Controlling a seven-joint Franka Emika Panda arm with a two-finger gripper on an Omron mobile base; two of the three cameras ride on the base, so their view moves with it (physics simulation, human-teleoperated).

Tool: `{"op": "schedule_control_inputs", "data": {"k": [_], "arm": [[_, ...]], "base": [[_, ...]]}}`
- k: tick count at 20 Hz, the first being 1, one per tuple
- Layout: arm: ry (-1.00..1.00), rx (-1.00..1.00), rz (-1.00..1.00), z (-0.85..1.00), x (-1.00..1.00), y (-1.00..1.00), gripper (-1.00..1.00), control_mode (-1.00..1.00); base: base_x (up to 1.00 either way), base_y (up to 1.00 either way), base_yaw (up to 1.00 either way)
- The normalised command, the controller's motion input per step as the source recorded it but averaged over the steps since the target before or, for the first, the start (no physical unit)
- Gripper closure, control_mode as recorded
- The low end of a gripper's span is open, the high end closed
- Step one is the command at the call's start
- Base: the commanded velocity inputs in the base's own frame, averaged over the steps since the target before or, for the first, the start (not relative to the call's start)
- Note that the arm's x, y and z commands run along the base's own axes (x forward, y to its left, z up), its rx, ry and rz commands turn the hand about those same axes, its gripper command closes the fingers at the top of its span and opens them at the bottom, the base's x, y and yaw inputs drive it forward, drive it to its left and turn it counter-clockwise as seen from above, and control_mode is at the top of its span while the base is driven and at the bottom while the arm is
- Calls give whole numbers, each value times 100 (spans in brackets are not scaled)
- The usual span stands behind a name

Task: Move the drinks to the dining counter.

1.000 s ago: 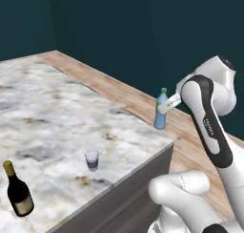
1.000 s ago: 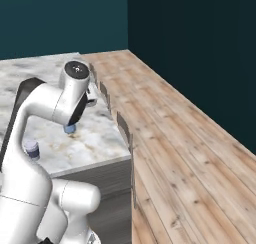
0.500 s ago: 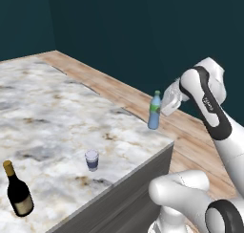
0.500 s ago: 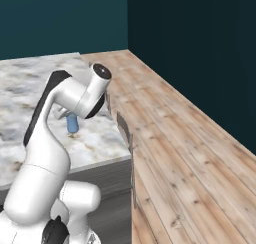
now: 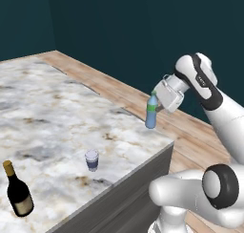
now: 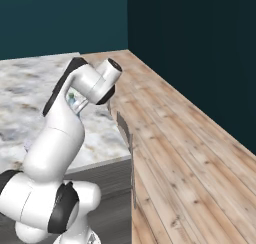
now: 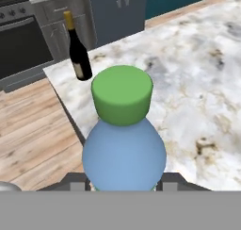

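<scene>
Over the near right corner of the counter (image 5: 57,112) in the left base view, small blue-green bottle (image 5: 151,111) upright in the hand (image 5: 159,105), clenched on its upper body from the right, base just off or barely on the marble, cup (image 5: 92,160) and wine bottle (image 5: 18,193) already standing well to the near left. In the right base view, mostly hidden behind the arm, just a sliver of bottle (image 6: 73,99) above the counter edge. In the hand view, green cap and blue shoulders (image 7: 123,144) dead ahead between the fingers, long axis vertical, so likely straight down to set it.
</scene>
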Motion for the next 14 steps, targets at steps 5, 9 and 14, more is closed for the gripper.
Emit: {"op": "schedule_control_inputs", "data": {"k": [5, 9, 14], "arm": [[0, 0, 10, -22, 1, 0, 100, -100], [-4, 0, 3, -20, 0, 0, 100, -100], [-15, 2, 0, -32, 0, 0, 100, -100]], "base": [[0, 0, 0], [0, 0, 0], [0, 0, 0]]}}
